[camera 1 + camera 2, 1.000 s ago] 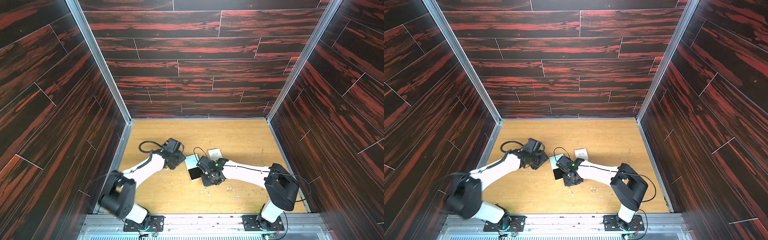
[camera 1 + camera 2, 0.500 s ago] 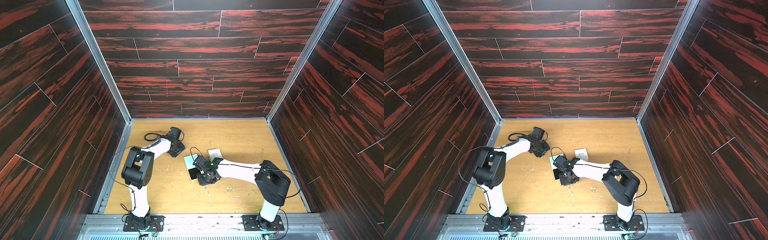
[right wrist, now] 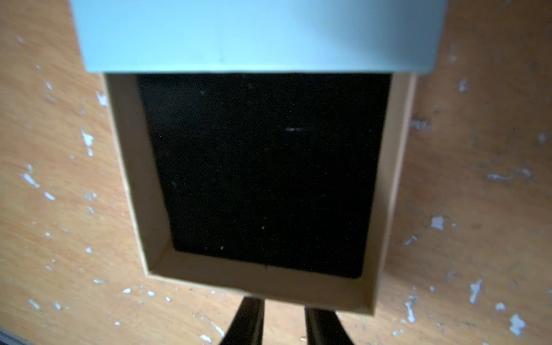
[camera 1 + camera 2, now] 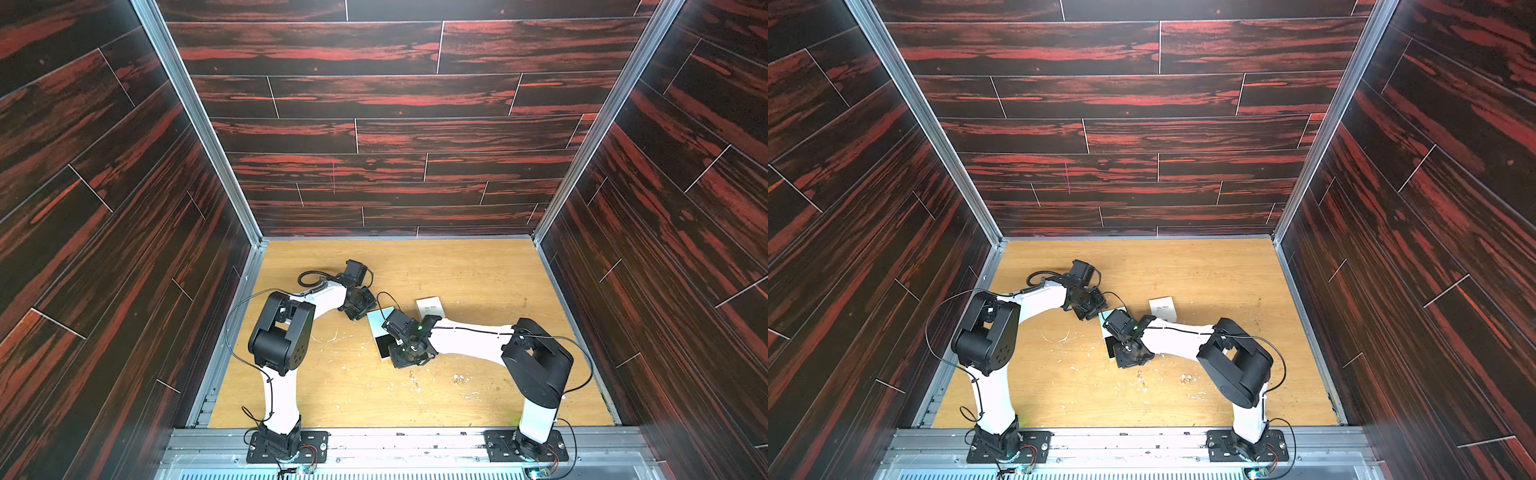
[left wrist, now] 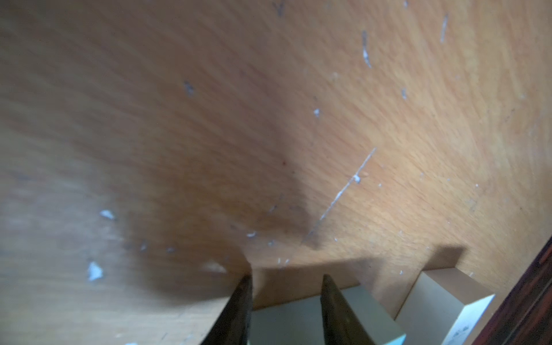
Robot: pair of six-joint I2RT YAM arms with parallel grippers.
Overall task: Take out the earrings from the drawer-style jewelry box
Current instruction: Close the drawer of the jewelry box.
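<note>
In both top views the drawer-style jewelry box, a pale teal sleeve, lies near the middle of the bench. Its black-lined tray is slid out toward the front edge. The left end effector sits at the sleeve's far left corner, and the right end effector is at the tray's front end. A white lettered box lies just beside the sleeve, toward the right edge. Tiny glinting specks lie nearer the front edge; whether they are the earrings I cannot tell.

In the left wrist view, the left end effector has its fingers a narrow way apart at the sleeve's edge, with nothing clamped between them.

In the right wrist view, the right end effector stands slightly open. Its tips are at the tray's tan front wall and bare bench shows between them. The black lining shows only faint pale flecks.
</note>
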